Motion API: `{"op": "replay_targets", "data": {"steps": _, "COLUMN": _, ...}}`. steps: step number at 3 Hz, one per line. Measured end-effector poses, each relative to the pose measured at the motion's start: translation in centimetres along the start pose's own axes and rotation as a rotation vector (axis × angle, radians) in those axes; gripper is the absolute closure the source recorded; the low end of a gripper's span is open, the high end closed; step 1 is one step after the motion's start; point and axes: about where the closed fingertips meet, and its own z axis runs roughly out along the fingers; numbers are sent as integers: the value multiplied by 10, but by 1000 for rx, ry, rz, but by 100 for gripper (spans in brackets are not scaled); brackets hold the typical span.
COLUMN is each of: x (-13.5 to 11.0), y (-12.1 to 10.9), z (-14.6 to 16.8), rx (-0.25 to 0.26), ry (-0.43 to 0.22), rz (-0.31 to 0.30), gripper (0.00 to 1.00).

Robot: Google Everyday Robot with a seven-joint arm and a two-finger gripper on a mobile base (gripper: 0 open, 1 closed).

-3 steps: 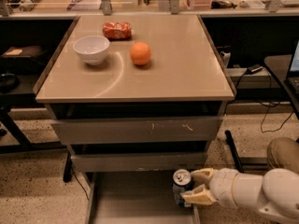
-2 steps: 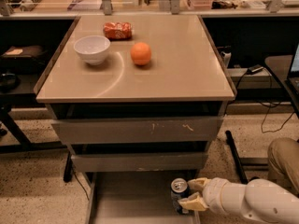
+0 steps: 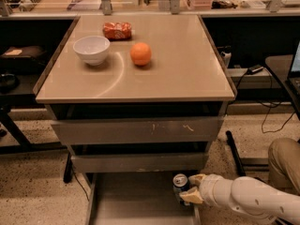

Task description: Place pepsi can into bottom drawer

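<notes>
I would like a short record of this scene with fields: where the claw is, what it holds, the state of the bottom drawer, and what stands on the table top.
claw: low at right, over the right edge of the bottom drawer
held: pepsi can, upright, between the fingers
bottom drawer: pulled out, floor bare where visible
can in drawer: not yet released
upper drawers: two grey fronts, pushed in
table top: white bowl, orange, red snack bag
</notes>
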Motion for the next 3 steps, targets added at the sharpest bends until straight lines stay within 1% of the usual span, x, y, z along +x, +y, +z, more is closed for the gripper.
{"op": "replay_targets", "data": {"steps": 1, "x": 5, "y": 4, "z": 6, "rx": -3, "ry": -8, "rz": -1, "gripper": 100}}
{"op": "replay_targets", "data": {"steps": 2, "x": 10, "y": -4, "z": 27, "rx": 7, "ry": -69, "rz": -56, "gripper": 100}}
{"op": "replay_targets", "data": {"steps": 3, "x": 15, "y": -8, "z": 51, "rx": 34, "ry": -135, "rz": -137, "gripper": 100}}
